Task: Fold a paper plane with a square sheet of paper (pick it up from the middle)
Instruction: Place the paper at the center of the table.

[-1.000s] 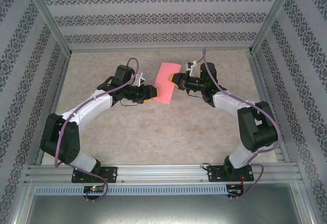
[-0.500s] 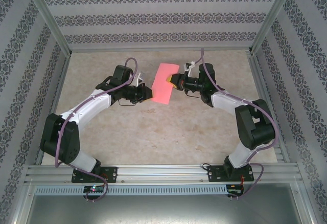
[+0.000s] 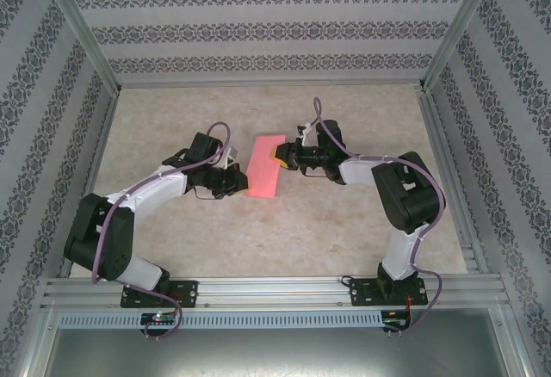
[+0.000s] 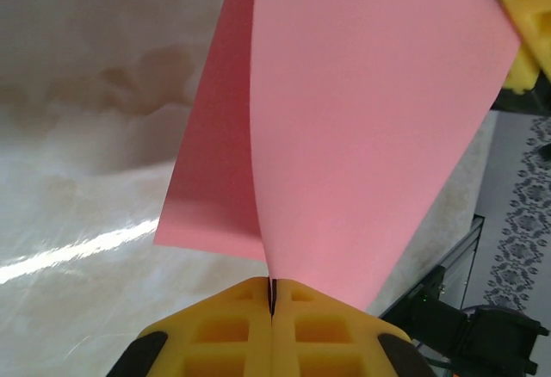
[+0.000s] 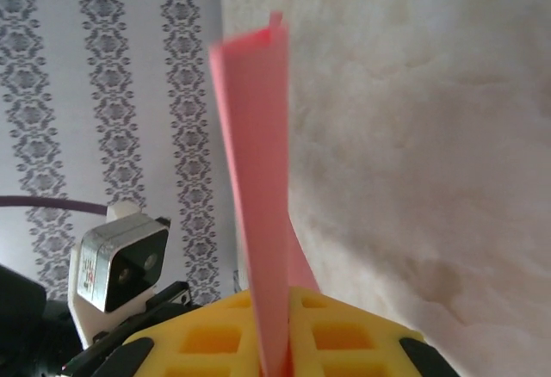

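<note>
A: Both arms meet at mid-table with the sheet of paper [image 3: 263, 167] held between them. What's hard to read?

B: Plenty. From overhead the left gripper [image 3: 240, 181] sits at the sheet's near-left edge, and its tips are too small to judge. The left wrist view settles it: the yellow pads [image 4: 215, 334] are pressed together, with the pink sheet pinched in the seam.

A: And the right gripper [image 5: 275, 304]?

B: Its wrist camera has the sheet edge-on, rising from between its pads, which sit against it on both sides. Clamped on the paper, I'd say. From above it grips the far-right edge.

A: Shape of the sheet?

B: Folded double, with two layers parting in the left wrist view. The top runs out of frame there, so the outline is cut off. The right gripper's pad [image 4: 525, 24] pokes in at the top right, blurred. I can't tell whether the lower edge touches the table.

A: Behind the paper on the right wrist view?

B: A grey camera block [image 5: 120, 265] on the other wrist, out of focus, and a purple cable [image 5: 43, 200].

A: The surface?

B: A pale, marbled beige table [image 3: 344, 231], glossy, with a streak of glare. The walls [image 3: 258, 33] close in three sides, striped grey and white with ornament bands. An aluminium rail [image 3: 275, 289] along the near edge carries both bases.
</note>
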You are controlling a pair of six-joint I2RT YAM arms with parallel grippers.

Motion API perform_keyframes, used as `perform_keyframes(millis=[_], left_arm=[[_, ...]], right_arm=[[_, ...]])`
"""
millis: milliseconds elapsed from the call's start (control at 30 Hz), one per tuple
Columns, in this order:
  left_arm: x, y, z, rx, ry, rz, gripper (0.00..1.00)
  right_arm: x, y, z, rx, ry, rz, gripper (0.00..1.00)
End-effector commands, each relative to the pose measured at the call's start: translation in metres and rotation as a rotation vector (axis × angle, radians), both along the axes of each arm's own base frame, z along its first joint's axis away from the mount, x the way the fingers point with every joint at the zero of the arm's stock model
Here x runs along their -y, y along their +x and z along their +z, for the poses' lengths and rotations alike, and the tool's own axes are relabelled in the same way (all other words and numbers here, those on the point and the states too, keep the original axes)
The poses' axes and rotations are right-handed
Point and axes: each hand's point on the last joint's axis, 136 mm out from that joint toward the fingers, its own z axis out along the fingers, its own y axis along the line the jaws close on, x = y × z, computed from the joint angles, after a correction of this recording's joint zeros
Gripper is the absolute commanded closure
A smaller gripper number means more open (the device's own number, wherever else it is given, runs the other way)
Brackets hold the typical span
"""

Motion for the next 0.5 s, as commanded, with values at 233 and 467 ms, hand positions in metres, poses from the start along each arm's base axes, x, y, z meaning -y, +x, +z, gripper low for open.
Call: perform_keyframes(millis=[233, 467], left_arm=[[0.006, 0.002, -0.031, -0.043, 0.038, 0.028, 0.97], [0.015, 0.002, -0.045, -0.072, 0.050, 0.028, 0.97]], right_arm=[[0.006, -0.007, -0.052, -0.017, -0.143, 0.024, 0.82], [0.021, -0.009, -0.061, -0.016, -0.263, 0.033, 0.70]])
